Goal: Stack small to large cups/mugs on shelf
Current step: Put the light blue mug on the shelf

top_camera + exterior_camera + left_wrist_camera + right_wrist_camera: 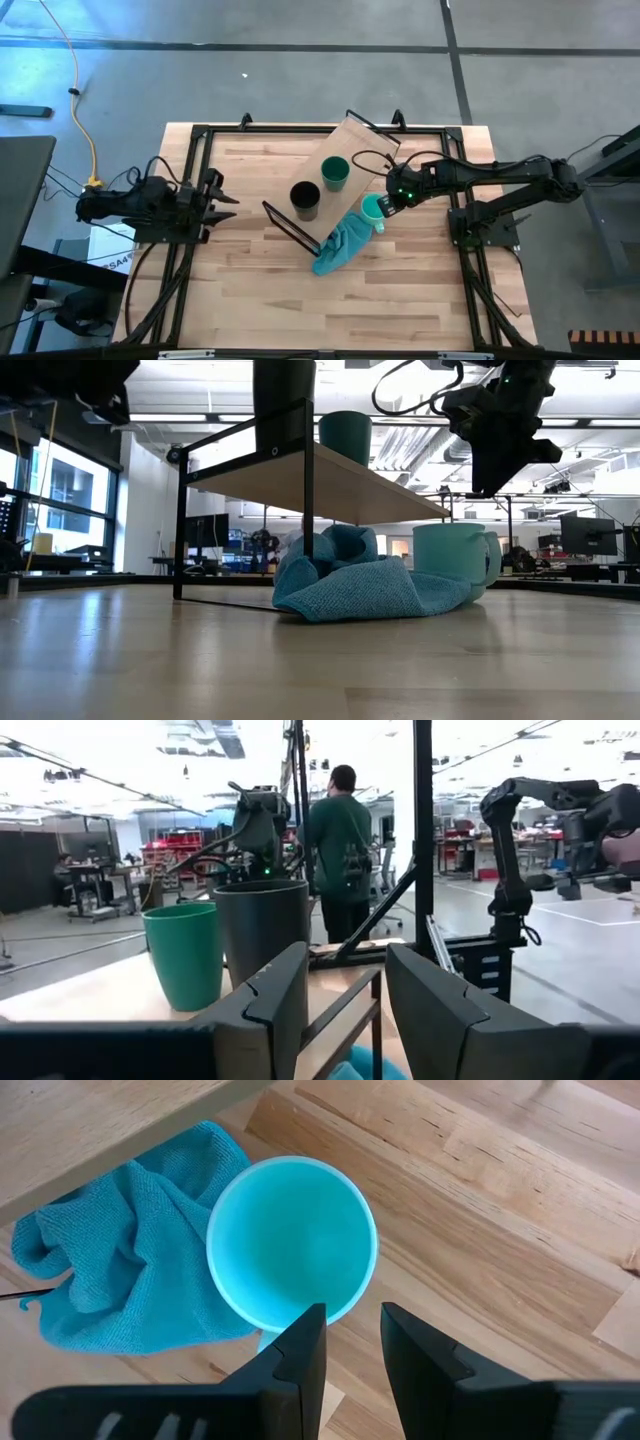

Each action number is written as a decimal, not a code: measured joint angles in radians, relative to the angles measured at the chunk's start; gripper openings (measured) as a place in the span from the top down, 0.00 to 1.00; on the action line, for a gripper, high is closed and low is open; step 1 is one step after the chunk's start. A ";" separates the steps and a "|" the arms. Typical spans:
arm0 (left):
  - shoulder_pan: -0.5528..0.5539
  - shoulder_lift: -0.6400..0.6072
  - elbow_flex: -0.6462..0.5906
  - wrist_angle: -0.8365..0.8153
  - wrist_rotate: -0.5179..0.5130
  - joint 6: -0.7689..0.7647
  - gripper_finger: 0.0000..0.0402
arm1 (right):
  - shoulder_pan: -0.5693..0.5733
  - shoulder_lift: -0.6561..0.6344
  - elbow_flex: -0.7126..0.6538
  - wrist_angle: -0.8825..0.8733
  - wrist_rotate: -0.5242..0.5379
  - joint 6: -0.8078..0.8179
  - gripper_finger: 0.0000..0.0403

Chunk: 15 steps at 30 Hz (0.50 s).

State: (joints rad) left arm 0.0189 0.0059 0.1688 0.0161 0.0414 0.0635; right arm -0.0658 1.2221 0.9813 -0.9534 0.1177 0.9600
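Observation:
The shelf [360, 150] stands slantwise on the table's far middle. On its board a black cup [305, 200] and a dark green cup [335, 172] stand upright on their bases, side by side. The mint mug [372, 209] stands upright on the tabletop beside the shelf, mouth up [292, 1240], handle [491, 560] to one side. My right gripper [352, 1342] hangs open above the mug's rim, pointing steeply down and clear of it [492, 488]. My left gripper [226, 196] waits open at the table's left edge, pointing level at the two cups [345, 1010].
A teal cloth [338, 248] lies crumpled on the table against the mug's side, partly under the shelf board [345, 585]. Bare tabletop [300, 300] spreads toward the near edge. A person [340, 850] stands in the room beyond the table.

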 joint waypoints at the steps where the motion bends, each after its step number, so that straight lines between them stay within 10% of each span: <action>1: 0.000 0.000 0.000 -0.002 0.000 0.000 0.68 | 0.000 0.000 0.000 0.000 0.000 0.000 0.78; 15: 0.000 0.000 -0.153 0.318 -0.005 -0.034 0.68 | 0.000 0.000 0.000 0.000 0.000 0.007 0.78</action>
State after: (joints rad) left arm 0.0193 0.0059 0.0158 0.3341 0.0365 0.0293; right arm -0.0658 1.2221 0.9813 -0.9537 0.1173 0.9672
